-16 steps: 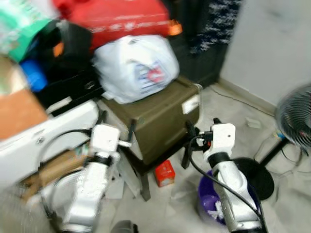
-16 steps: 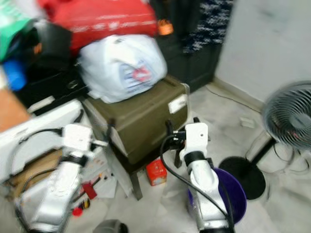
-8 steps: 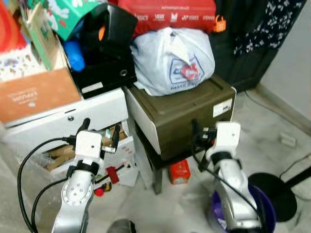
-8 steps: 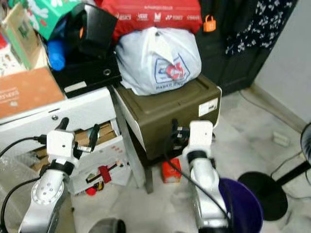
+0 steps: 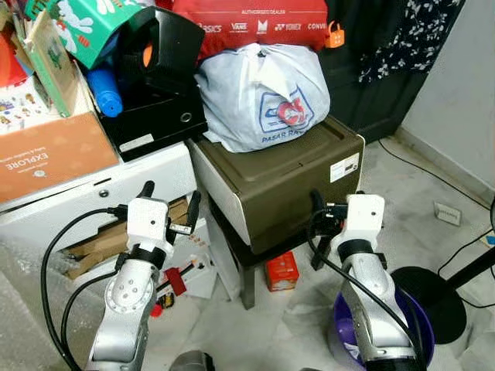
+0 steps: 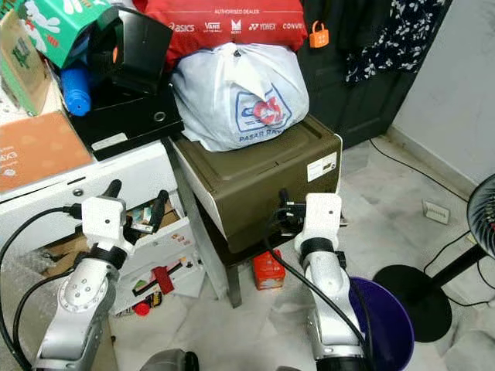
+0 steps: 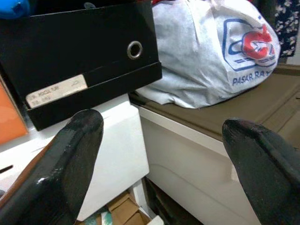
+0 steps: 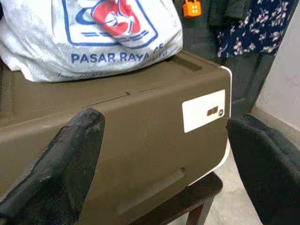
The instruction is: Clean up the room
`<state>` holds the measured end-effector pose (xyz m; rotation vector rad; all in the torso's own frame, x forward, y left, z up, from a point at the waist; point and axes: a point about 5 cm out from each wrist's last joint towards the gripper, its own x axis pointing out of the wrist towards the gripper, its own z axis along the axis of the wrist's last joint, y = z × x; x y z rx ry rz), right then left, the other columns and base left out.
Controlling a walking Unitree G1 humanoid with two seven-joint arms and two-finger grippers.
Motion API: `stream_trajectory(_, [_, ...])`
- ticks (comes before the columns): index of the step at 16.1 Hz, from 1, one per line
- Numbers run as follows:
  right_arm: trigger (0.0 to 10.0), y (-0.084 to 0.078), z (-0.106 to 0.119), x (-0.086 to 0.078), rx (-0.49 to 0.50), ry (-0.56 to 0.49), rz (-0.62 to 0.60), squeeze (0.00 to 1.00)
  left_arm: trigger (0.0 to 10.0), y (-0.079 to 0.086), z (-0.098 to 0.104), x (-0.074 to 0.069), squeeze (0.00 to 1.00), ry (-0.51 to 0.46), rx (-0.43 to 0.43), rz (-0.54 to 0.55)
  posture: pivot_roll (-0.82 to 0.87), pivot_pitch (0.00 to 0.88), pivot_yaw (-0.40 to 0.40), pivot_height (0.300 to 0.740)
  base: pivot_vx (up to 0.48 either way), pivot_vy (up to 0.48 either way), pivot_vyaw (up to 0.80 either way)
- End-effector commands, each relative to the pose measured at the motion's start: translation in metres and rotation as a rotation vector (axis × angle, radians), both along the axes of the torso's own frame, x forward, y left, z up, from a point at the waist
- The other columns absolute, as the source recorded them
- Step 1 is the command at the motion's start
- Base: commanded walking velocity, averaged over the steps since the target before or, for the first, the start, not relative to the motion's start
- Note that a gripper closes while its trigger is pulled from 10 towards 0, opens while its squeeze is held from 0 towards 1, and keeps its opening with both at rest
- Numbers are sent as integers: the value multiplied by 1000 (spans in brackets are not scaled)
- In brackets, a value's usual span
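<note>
A small red carton [image 5: 282,272] lies on the floor under the dark stool that carries an olive-brown storage box [image 5: 278,185]. A white plastic bag [image 5: 259,97] sits on that box. My left gripper [image 5: 170,199] is raised in front of the white cabinet [image 5: 93,197], open and holding nothing. In the left wrist view its fingers [image 7: 70,159] frame a black box file [image 7: 89,51]. My right gripper [image 5: 315,230] hangs open close to the brown box's front right corner [image 8: 154,136]. A purple bin [image 5: 414,325] stands on the floor behind my right arm.
A red sports bag [image 5: 255,23] tops the pile. An orange cardboard box [image 5: 46,154] and a green box [image 5: 85,31] crowd the cabinet's top. Red tools [image 5: 176,280] and papers lie below its open drawer. A fan's black base [image 5: 433,290] and cable lie at the right.
The camera has swung left and steadied, so the blur is gone and the cabinet pile shows more fully. Both arms stay raised with their grippers open.
</note>
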<state>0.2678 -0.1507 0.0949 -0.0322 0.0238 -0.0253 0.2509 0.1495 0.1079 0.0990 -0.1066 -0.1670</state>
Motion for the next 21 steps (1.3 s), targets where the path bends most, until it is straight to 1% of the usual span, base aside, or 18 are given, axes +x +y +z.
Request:
stream_trajectory(1, [10000, 4, 1, 4, -14, -10, 24, 0, 10000, -3, -2, 3, 0, 17, 23, -19, -21, 38, 23, 740, 0, 0, 800])
stream_trajectory(2, [10000, 7, 2, 4, -28, -15, 38, 0, 10000, -5, -2, 5, 0, 17, 27, -22, -24, 37, 23, 740, 0, 0, 800])
stream_trajectory(10, [10000, 7, 0, 6, -25, -8, 63, 0, 10000, -12, -1, 8, 0, 19, 0, -48, -17, 36, 5, 740, 0, 0, 800])
stream_trajectory(11, [10000, 5, 2, 6, -22, -17, 60, 0, 10000, -13, -1, 9, 0, 19, -7, -46, -20, 39, 3, 740, 0, 0, 0])
stream_trajectory(12, [10000, 6, 1, 6, -38, -11, 61, 0, 10000, -13, -1, 9, 0, 18, -12, -45, -20, 39, 3, 740, 0, 0, 0])
stream_trajectory(13, [10000, 7, 2, 6, -63, -14, 71, 0, 10000, -14, -1, 10, 0, 20, -21, -45, -23, 41, 3, 740, 0, 0, 800])
stream_trajectory(15, [10000, 7, 2, 6, -57, -10, 70, 0, 10000, -15, 0, 11, 0, 18, -20, -48, -25, 47, 5, 740, 0, 0, 800])
stream_trajectory(18, [10000, 7, 4, 6, -45, -13, 69, 0, 10000, -16, 2, 11, 0, 15, -10, -55, -29, 80, 0, 740, 0, 0, 800])
stream_trajectory(21, [10000, 7, 3, 7, -43, -8, 72, 0, 10000, -16, 2, 12, 0, 16, -8, -52, -26, 80, -3, 740, 0, 0, 800])
